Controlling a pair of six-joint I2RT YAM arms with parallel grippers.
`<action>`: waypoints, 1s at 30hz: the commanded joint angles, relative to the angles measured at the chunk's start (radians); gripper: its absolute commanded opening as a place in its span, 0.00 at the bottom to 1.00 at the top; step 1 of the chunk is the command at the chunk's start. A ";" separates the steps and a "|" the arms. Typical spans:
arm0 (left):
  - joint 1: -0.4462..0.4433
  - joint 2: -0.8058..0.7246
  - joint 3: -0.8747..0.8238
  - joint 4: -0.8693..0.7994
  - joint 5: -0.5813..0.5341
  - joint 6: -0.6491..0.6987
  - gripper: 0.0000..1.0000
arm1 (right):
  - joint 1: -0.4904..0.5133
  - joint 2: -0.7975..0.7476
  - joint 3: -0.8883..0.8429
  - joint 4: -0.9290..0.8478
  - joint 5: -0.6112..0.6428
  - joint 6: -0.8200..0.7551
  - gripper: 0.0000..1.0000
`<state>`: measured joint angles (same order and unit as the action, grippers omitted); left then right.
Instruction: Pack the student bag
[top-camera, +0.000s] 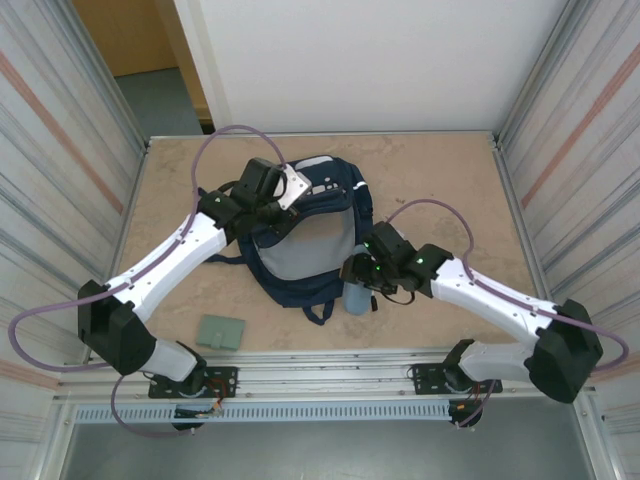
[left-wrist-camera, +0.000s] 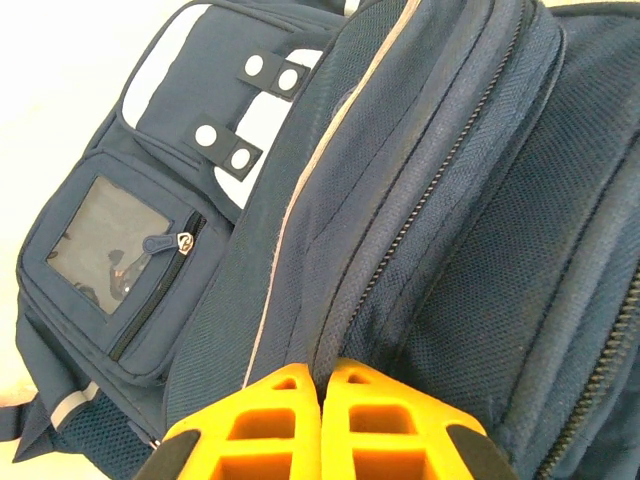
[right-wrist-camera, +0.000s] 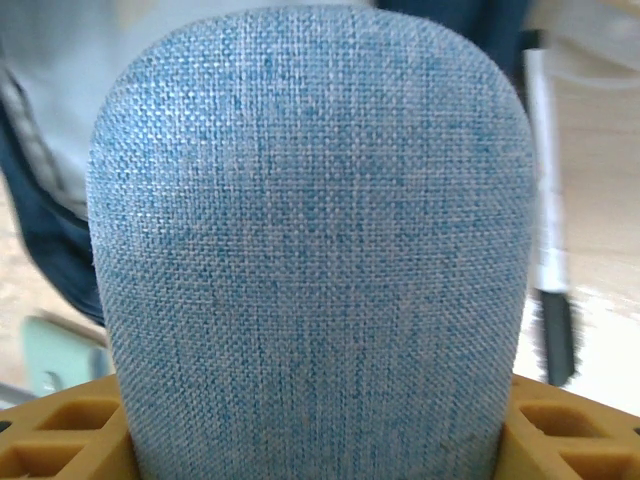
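Overhead view, left to right. Wallet (top-camera: 222, 331), lower left of the frame, lies loose on the table (top-camera: 450, 200), well apart from both grippers. Left gripper (top-camera: 272, 218), upper centre, is closed on a fold of the bag (top-camera: 310, 245). In the left wrist view its fingers (left-wrist-camera: 285, 420) meet with no gap over the cloth ridge beside a zip. The bag lies at frame centre, its long axis running top to bottom. Case (top-camera: 356, 298) sits just beside the bag's lower right corner, its long axis parallel to the bag's. Right gripper (top-camera: 362, 275) grips it. In the right wrist view the case (right-wrist-camera: 310, 230) fills the gap between the two fingers (right-wrist-camera: 60, 440). The bag lies up and to the left of the held case, so the right arm is the nearer carrier. Its probable next move runs that way, toward whichever pocket the left gripper holds up.
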<state>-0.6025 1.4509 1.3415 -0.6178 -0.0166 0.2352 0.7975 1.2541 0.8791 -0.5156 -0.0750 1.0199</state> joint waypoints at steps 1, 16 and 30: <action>0.016 -0.018 0.077 0.029 0.098 -0.020 0.00 | -0.017 0.093 0.059 0.188 -0.091 0.182 0.57; 0.019 0.051 0.094 0.045 0.220 -0.038 0.00 | -0.092 0.568 0.357 0.423 -0.034 0.589 0.60; 0.022 0.046 0.089 0.098 0.253 -0.030 0.00 | -0.154 0.689 0.330 0.707 -0.045 0.677 0.91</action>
<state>-0.5709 1.5177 1.4040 -0.5632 0.1581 0.2043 0.6510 1.9629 1.2449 0.1238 -0.1085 1.6932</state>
